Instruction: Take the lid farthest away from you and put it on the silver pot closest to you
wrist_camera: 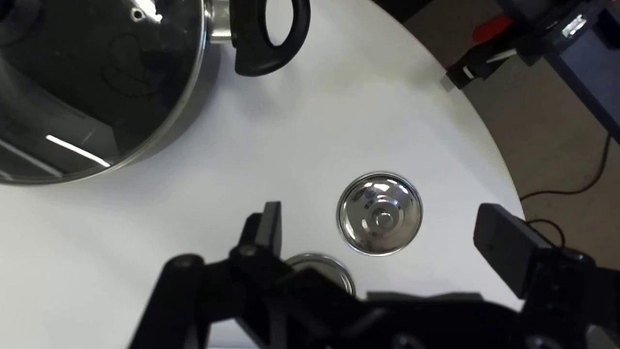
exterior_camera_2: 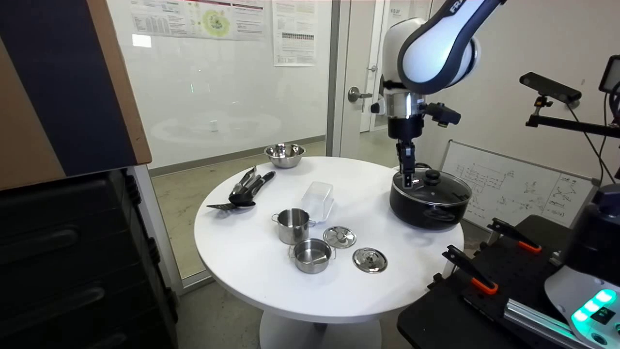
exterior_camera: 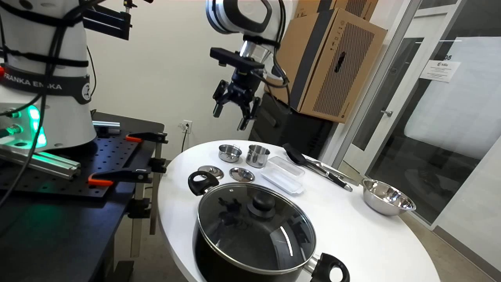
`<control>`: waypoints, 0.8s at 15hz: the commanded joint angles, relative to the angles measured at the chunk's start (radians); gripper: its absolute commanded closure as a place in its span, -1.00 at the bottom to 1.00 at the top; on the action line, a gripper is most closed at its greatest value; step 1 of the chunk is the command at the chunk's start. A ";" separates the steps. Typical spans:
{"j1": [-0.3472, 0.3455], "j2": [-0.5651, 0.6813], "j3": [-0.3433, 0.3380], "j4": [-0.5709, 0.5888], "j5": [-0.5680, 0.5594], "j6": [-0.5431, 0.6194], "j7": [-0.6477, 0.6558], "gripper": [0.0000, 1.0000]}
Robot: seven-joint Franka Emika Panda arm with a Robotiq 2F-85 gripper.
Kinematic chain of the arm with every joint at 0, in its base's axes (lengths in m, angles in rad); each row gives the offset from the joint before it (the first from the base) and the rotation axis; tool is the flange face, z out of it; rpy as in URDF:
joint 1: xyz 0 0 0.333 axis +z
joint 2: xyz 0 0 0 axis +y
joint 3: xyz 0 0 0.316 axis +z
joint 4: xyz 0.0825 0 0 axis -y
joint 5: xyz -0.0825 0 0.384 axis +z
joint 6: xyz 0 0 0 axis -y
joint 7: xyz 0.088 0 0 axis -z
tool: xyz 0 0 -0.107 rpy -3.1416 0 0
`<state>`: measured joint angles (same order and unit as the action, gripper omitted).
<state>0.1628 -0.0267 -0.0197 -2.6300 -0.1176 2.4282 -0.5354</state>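
Note:
Two round silver lids lie flat on the white table. The lid nearer the robot base shows in both exterior views (exterior_camera: 211, 171) (exterior_camera_2: 370, 260) and whole in the wrist view (wrist_camera: 380, 213). The farther lid (exterior_camera: 241, 174) (exterior_camera_2: 339, 237) is partly hidden behind my gripper in the wrist view (wrist_camera: 334, 269). Two uncovered silver pots stand beside them: a short pot (exterior_camera: 230, 153) (exterior_camera_2: 312, 255), nearer the base, and a taller pot (exterior_camera: 257, 156) (exterior_camera_2: 293, 226). My gripper (exterior_camera: 229, 117) (exterior_camera_2: 408, 179) (wrist_camera: 385, 235) is open and empty, above the table. The nearer lid appears between its fingers in the wrist view.
A large black pot with a glass lid (exterior_camera: 242, 219) (exterior_camera_2: 431, 198) (wrist_camera: 97, 97) stands on the table (exterior_camera: 352, 243). A clear plastic container (exterior_camera: 282, 174), black utensils (exterior_camera: 313, 164) and a steel bowl (exterior_camera: 387, 197) are also there. Orange-tipped clamps (exterior_camera: 117, 177) sit at the base bench's edge.

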 commanded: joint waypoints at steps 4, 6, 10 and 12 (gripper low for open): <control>-0.036 0.327 0.058 0.240 -0.177 -0.004 0.072 -1.00; -0.046 0.351 0.079 0.286 -0.141 -0.029 0.084 -1.00; -0.074 0.342 0.115 0.281 -0.091 -0.054 0.059 -1.00; -0.078 0.342 0.121 0.290 -0.081 -0.064 0.055 -1.00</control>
<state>0.1062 0.3143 0.0799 -2.3420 -0.1898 2.3679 -0.4865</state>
